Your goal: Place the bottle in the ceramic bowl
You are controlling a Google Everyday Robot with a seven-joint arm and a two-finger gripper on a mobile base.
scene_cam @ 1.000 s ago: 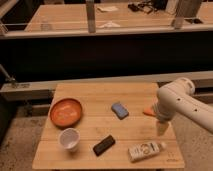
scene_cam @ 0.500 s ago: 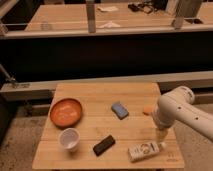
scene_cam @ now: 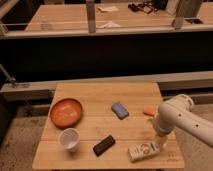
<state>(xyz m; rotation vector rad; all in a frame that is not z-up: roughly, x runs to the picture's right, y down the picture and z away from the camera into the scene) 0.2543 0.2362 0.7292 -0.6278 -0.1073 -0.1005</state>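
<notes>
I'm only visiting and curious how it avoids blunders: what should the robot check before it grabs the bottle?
1. Bottle reachable: ok, it lies on its side near the table's front right corner.
2. Gripper lined up: ok, it hangs just above the bottle's right end.
3. Gripper open: ok.
4. Bottle held: not ok, it rests on the table.
5. Bowl free: ok, nothing shows inside it, at the left side.
6. Way to the bowl: cannot tell; the block and cup lie between, so a high lift seems wise.
</notes>
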